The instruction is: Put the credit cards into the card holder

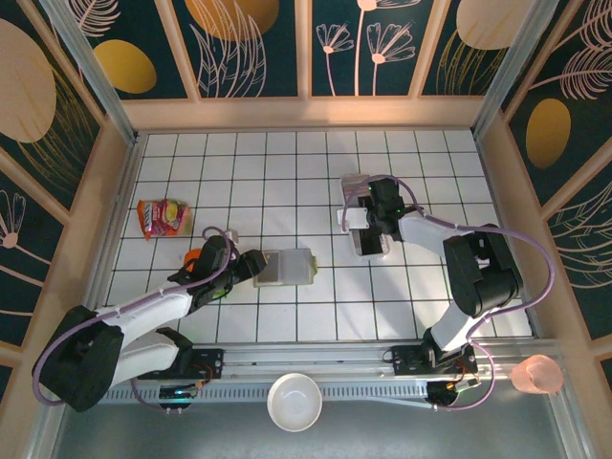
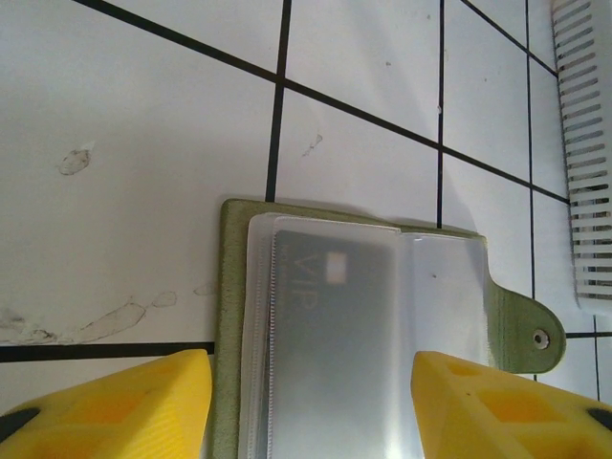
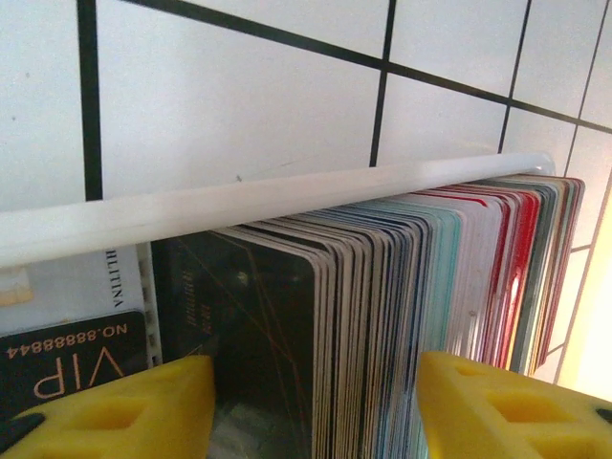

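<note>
The card holder (image 2: 234, 316) lies open on the tiles, olive-green with a snap tab (image 2: 535, 335). Its clear sleeves (image 2: 440, 306) hold a grey VIP card (image 2: 335, 325). My left gripper (image 2: 311, 411) hovers over it, open, one yellow finger (image 2: 124, 406) at the holder's left edge and the other over the sleeves. From above, the holder (image 1: 287, 268) sits just right of that gripper (image 1: 251, 269). The credit cards (image 3: 382, 316) stand on edge in a packed row in a white tray (image 3: 239, 206). My right gripper (image 3: 316, 411) is open, straddling several of them from above.
The slotted tray (image 1: 368, 247) lies right of centre under the right gripper (image 1: 368, 222); its empty slots (image 2: 588, 143) reach near the holder. A snack packet (image 1: 163, 218) and an orange object (image 1: 191, 256) lie at left. A white bowl (image 1: 294, 402) and pink cup (image 1: 537, 375) sit by the front rail.
</note>
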Motion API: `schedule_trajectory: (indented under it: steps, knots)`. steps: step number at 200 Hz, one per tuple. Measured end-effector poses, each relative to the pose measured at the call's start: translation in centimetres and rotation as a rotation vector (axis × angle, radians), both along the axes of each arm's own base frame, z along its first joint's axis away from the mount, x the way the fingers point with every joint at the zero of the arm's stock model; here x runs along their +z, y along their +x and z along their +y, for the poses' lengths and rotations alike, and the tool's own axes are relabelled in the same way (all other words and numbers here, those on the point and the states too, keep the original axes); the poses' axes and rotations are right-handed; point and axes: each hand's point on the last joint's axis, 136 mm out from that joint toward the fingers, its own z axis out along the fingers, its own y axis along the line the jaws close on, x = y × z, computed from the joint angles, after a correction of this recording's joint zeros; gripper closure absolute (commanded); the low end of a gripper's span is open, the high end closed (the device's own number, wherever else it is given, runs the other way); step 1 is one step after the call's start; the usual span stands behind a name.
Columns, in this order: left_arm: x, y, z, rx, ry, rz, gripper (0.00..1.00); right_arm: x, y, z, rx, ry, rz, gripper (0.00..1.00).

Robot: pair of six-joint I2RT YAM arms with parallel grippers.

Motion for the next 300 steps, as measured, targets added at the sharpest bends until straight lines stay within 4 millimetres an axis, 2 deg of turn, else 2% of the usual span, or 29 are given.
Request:
schedule_trajectory:
  steps: [69,137,162,253,266,300]
  knots:
    - [-0.1,-0.2,0.1,0.005,-0.006,0.004,0.47,0.5,-0.1,-0.3,0.001,-0.015,-0.009,0.64]
    - [0.1,-0.2,-0.1,0.006,-0.024,-0.003,0.50,1.1,-0.2,-0.4,-0.003,-0.016,-0.021,0.69]
    - [0.2,-0.2,-0.1,0.006,-0.027,-0.006,0.52,1.3,-0.3,-0.5,-0.001,-0.017,-0.020,0.81]
    - [0.3,-0.4,-0.3,-0.002,-0.043,-0.001,0.55,2.2,-0.4,-0.6,-0.009,-0.017,-0.034,0.94]
    - [0.3,-0.4,-0.3,-0.002,-0.044,-0.002,0.55,2.2,-0.7,-0.6,-0.007,-0.021,-0.028,1.00]
    - [0.3,-0.4,-0.3,-0.002,-0.044,-0.002,0.55,2.0,-2.0,-0.4,-0.009,-0.024,0.015,1.00]
